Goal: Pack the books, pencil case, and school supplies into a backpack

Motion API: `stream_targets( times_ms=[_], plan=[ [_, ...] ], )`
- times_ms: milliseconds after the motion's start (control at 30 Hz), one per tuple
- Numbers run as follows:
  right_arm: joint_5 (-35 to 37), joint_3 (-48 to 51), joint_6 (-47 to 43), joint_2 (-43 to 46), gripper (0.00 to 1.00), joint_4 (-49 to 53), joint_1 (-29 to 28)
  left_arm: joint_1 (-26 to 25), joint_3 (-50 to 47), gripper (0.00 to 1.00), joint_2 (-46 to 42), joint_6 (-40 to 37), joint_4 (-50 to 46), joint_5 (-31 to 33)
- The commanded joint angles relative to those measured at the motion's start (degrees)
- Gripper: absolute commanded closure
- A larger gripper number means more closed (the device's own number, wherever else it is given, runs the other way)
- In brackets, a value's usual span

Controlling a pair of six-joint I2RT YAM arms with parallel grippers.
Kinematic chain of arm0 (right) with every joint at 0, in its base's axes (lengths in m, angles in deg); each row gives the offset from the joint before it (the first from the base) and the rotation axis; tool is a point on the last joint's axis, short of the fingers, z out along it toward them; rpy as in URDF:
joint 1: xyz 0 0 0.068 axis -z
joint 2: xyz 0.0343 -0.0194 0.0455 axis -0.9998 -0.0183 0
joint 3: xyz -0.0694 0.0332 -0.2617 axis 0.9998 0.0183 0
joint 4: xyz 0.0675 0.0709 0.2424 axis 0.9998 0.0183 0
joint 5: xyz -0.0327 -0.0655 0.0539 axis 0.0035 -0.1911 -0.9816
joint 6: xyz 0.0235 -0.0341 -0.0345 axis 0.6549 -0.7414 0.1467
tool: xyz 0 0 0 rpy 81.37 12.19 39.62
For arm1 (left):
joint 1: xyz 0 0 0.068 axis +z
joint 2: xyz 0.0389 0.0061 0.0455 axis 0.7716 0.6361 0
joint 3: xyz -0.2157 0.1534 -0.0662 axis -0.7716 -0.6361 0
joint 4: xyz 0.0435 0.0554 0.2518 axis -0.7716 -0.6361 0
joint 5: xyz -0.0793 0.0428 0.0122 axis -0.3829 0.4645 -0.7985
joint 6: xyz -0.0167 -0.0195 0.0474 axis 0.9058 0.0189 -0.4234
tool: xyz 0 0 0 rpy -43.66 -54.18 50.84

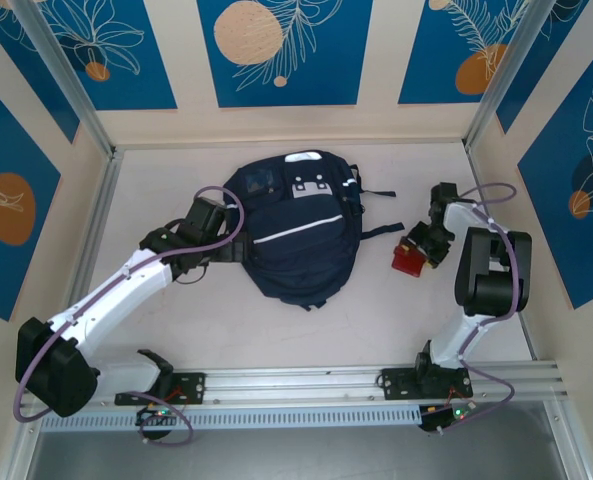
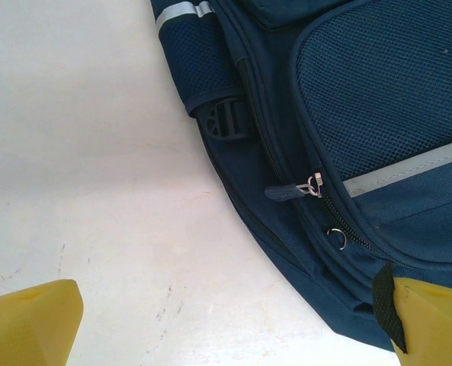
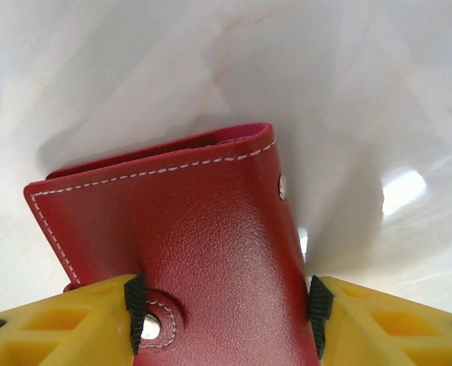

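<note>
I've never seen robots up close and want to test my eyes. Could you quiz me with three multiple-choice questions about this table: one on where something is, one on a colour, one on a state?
1. Where is the red case?
A. on top of the backpack
B. right of the backpack, between the right arm's fingers
C. by the left arm's base

2. What colour is the case's stitching?
A. white
B. black
C. green

3. How are the left arm's fingers?
A. clamped on a zipper pull
B. holding a book
C. spread open, gripping nothing

Answers:
1. B, the black pads meet both sides of the case.
2. A, a white dashed seam runs along its edge.
3. C, the fingers stand wide apart at the backpack's edge.
</note>
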Motion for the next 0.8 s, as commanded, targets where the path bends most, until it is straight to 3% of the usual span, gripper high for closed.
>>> stream_targets(
  times_ms=[0,233,767],
  plan=[
    [-7.41,0.60,-0.70,0.27,0.40,1.32,-2.30,0.80,-0.34,0.00,-0.80,0.65,-0.58,-1.75],
    [-12.11,0.15,-3.70,4.39,0.40,0.60,0.70,0.73,0.94,0.00,-0.52,0.50,-0.84,-2.91],
    [-13.66,0.91,-7.87,-2.94,0.62,-0.24,0.14,-0.50,6.91,0.05,3.97,-7.80,1.08,-16.99]
  ],
)
